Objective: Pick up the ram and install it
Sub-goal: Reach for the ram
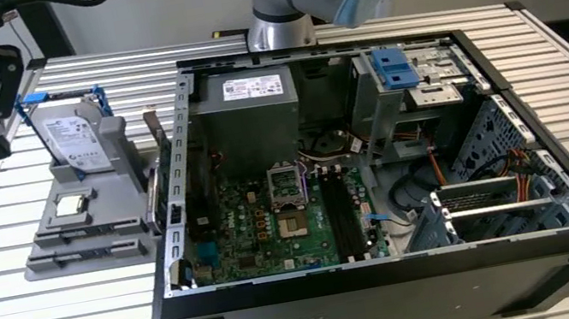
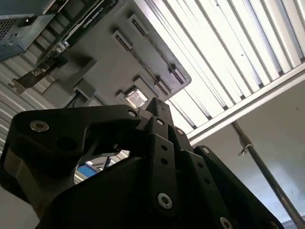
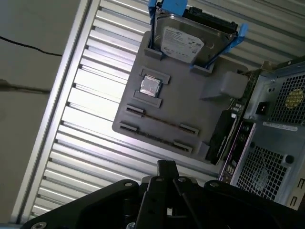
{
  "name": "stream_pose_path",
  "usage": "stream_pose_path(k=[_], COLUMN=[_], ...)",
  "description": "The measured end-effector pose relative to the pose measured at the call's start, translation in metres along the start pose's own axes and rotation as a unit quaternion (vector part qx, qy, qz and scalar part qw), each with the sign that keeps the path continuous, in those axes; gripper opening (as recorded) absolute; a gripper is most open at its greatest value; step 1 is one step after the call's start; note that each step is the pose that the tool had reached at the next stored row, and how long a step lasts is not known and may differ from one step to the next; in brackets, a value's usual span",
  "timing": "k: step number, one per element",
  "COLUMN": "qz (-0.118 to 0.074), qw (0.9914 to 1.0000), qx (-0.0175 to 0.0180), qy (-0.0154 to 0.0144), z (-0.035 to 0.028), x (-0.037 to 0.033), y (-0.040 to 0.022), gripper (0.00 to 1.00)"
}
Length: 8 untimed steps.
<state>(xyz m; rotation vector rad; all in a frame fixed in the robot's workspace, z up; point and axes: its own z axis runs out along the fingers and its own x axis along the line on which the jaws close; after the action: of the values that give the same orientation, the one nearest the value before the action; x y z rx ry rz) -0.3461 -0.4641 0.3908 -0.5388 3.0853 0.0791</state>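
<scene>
Hand (image 3: pixel 166 164), fingers together and empty, hovers near the ram (image 3: pixel 162 121) lying on the grey holder (image 3: pixel 190 102).

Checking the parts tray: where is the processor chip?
On the grey fixture at the exterior view's left, outside the computer case, the processor chip lies just in front of the upright hard drive.

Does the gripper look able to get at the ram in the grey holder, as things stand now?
Probably yes. The ram sits uncovered in the grey holder, open from above, and the gripper hangs close by with nothing between them.
</scene>
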Motion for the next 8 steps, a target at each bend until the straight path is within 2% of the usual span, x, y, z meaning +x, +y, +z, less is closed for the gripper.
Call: stream_pose_path(k=[4,6,8], qz=[-0.036,-0.054,-0.072], qw=[0.99936,0.99856,0.99739], qx=[-0.0005,-0.0008,-0.0011], qy=[0.0017,0.0026,0.0035], z=[0.0000,0.0000,0.0000], x=[0.0000,0.0000,0.0000], y=[0.0000,0.0000,0.0000], gripper=[0.00,0.00,0.00])
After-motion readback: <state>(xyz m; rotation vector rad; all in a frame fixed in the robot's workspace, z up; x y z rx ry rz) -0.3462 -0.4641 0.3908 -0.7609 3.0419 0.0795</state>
